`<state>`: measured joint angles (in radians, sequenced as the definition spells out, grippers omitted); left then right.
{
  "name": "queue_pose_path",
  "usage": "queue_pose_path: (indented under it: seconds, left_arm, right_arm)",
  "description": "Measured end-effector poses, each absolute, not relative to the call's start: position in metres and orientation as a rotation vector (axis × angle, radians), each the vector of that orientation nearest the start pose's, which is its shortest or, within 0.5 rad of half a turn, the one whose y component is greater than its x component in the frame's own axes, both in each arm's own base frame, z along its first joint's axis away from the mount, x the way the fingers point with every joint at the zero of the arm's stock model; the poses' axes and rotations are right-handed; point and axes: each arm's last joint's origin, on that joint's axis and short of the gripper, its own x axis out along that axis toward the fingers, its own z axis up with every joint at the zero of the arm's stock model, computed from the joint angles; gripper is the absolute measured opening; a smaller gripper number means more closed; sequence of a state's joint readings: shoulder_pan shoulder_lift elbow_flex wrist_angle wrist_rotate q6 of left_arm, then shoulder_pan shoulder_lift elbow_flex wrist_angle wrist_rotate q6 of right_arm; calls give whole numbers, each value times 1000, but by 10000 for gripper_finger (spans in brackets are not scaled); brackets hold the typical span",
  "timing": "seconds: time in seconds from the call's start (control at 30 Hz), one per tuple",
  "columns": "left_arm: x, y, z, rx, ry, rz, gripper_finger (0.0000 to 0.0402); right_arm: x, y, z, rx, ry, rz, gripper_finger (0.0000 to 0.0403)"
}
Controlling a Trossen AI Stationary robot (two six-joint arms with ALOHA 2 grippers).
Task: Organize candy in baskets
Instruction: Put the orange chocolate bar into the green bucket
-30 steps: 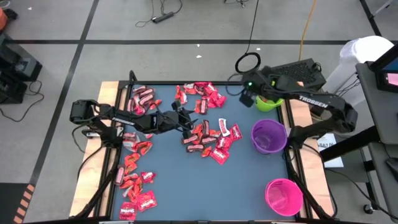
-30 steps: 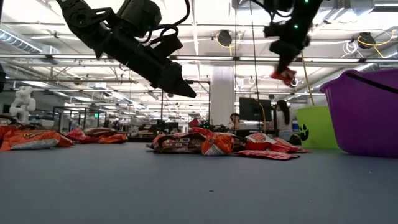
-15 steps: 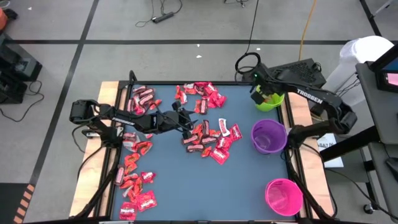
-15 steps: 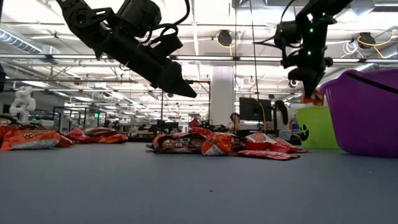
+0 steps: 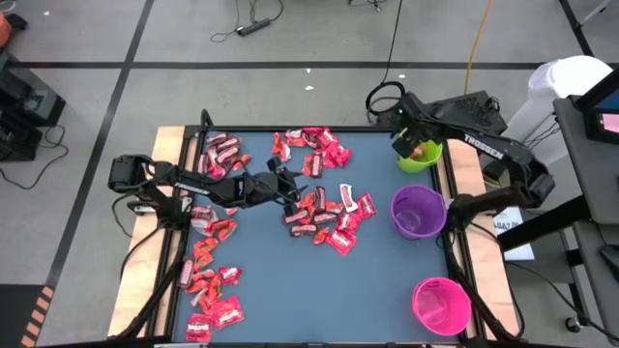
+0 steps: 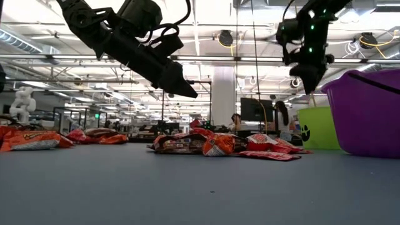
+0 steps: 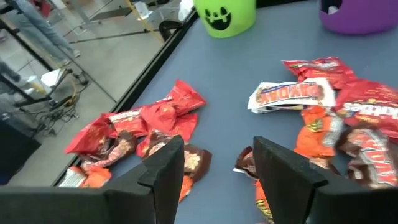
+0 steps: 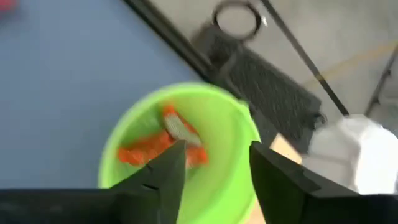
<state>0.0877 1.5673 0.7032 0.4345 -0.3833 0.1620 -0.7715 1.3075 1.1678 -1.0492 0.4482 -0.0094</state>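
Candy in red and maroon wrappers lies in heaps on the blue mat: a middle heap [image 5: 327, 215], a far heap [image 5: 311, 147], and others at the left [image 5: 221, 153] and near left [image 5: 208, 285]. My left gripper [image 5: 293, 196] [image 7: 214, 155] hangs open above the left end of the middle heap, touching nothing. My right gripper [image 5: 411, 147] [image 8: 214, 155] stands open over the lime green basket [image 8: 186, 149] at the far right. Orange-red candy [image 8: 155, 148] lies in the basket's bottom. The purple basket [image 5: 418, 213] and the pink basket [image 5: 442, 305] stand along the right edge.
The mat's black frame [image 5: 290, 129] and wooden side strips [image 5: 143, 261] border the work area. A bare stretch of mat [image 5: 319, 290] lies between the near-left candy and the pink basket. In the low view, people and desks show in the room behind [image 6: 281, 115].
My right gripper has carried a red candy toward the table's right edge, from beside the green basket to above it, and has let it go. In the low view the candy no longer shows at its fingertips.
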Motion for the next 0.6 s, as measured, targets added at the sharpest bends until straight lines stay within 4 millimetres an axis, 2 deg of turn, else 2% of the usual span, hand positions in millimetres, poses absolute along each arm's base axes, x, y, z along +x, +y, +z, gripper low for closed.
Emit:
queue_pose_path:
  seconds: [0.17,0.33,0.6]
  left_arm:
    - [308,50,186,216,484,482,196]
    - [300,79,186,135,568,569,196]
    - [272,135,176,-122,647,793,196]
  right_arm:
    - [172,-158,322,192,1004,-929,195]
    - [184,-139,340,158,811,-784,198]
    - [201,-119,349,78,721,-673,199]
